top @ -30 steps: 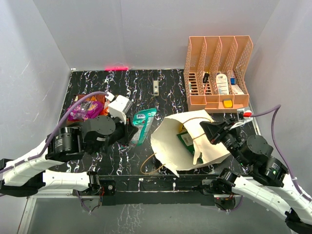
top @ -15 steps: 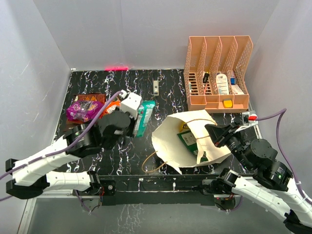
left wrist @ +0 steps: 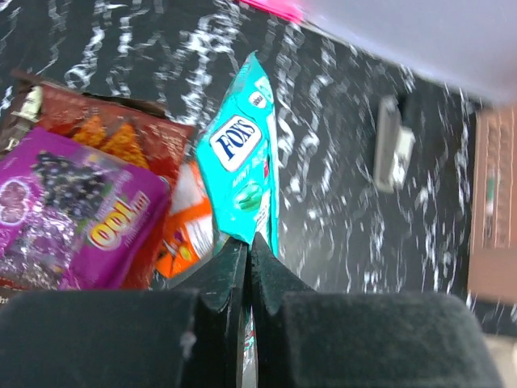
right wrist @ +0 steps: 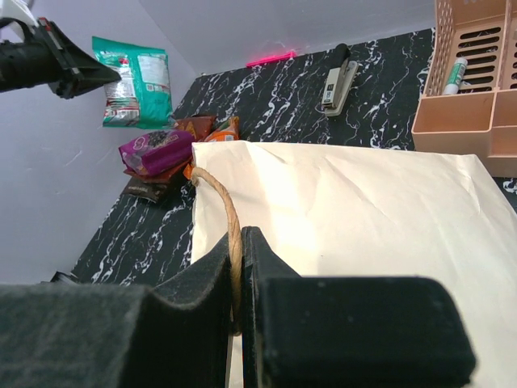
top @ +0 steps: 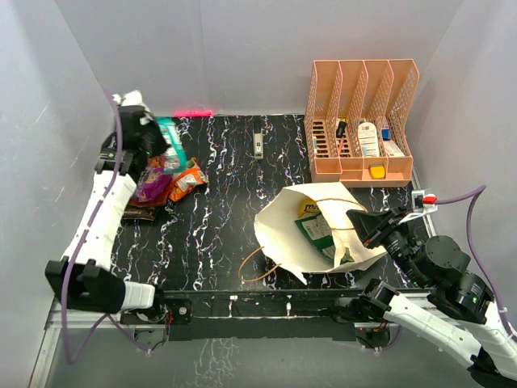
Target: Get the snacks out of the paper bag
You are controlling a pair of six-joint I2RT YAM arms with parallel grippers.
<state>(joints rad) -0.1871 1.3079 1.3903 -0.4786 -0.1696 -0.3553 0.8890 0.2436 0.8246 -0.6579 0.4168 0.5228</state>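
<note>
Top external view has the left claw [top: 153,136] well off to the left of the bag [top: 283,238] and beyond it, held high. A second ago it sat a little higher, just left of the bag's mouth. It has taken the teal packet [top: 168,137] along. From the left wrist the jaws look pinched tight on the packet's edge, and the packet hangs clear of the table.

Under it, equally far left of the bag, lie the snacks that are out: a purple one [left wrist: 73,218], an orange one [left wrist: 190,234] and a red-brown one [left wrist: 121,133], overlapping in a loose heap. A dark one [top: 137,212] sits at the heap's near side.

The right claw [right wrist: 240,234] has hardly shifted. It is closed on the cord handle [right wrist: 220,198] at the bag's right side and holds the upper wall up. The bag lies on its side, its mouth gaping leftward.

To my eye that makes one more snack as good as out; it only needs letting go over the heap. The job isn't finished, though. A green packet [top: 317,230] still shows inside the bag, with something yellow behind it that I can't make out. The left arm now has the whole stretch back to the mouth to cover, so the right claw's hold on the handle matters.
</note>
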